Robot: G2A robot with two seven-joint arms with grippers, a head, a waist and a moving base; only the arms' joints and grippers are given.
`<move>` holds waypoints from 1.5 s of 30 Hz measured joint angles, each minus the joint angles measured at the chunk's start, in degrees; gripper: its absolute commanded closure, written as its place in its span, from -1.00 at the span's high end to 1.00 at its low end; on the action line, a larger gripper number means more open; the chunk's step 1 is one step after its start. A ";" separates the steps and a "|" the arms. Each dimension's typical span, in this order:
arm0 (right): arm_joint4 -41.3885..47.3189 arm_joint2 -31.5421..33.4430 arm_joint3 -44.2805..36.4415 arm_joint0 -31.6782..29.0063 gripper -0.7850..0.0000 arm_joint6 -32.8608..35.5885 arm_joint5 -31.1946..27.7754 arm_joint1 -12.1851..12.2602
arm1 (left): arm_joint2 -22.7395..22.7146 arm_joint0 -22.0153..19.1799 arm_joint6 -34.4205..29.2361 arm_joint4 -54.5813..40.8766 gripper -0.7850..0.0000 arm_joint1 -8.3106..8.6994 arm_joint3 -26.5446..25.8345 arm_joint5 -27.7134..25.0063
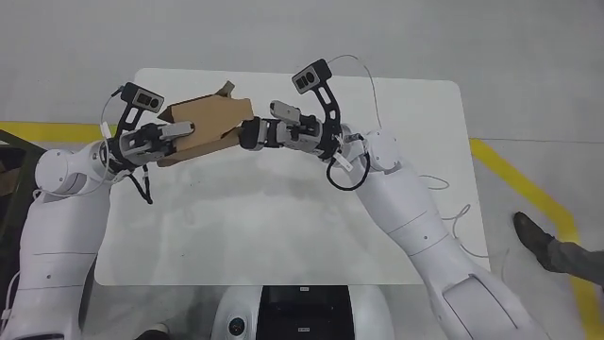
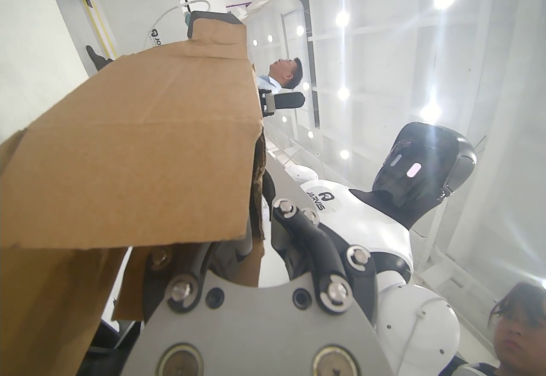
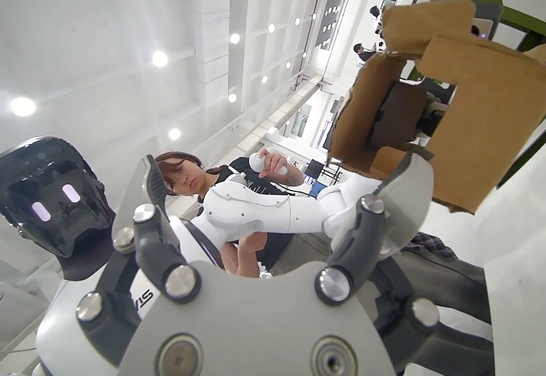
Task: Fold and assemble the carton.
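Observation:
A brown cardboard carton [image 1: 206,121] is held above the white table [image 1: 283,236], part folded, with flaps sticking out. My left gripper [image 1: 179,132] is at its left end, shut on a carton wall. In the left wrist view the carton [image 2: 140,147] covers one finger, and the other black finger [image 2: 305,230] lies beside the cardboard edge. My right gripper [image 1: 249,135] is at the carton's right end. In the right wrist view this gripper [image 3: 277,173] is open wide. The open end of the carton [image 3: 469,117] is just beyond one of its fingertips [image 3: 411,171].
The table has free surface in front of and to the right of the arms. Yellow floor tape [image 1: 528,184] runs past the table on both sides. A person's shoe [image 1: 534,233] rests on the floor at the right. A dark green frame [image 1: 11,165] stands at the left edge.

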 measured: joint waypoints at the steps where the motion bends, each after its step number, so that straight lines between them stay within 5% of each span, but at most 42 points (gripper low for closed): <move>1: 0.11 -0.08 0.07 0.04 1.00 0.09 0.02 -0.04 | -0.03 0.01 -0.23 -0.07 -1.00 0.01 0.00 0.12; 35: 1.09 -2.87 1.79 1.58 1.00 1.07 0.96 -1.42 | 1.23 -2.83 -4.17 -0.05 -1.00 0.00 2.66 2.74; 45: 1.04 1.28 0.98 0.47 1.00 1.16 0.93 -0.44 | 1.68 -4.07 -6.67 -2.17 -1.00 0.23 4.75 7.36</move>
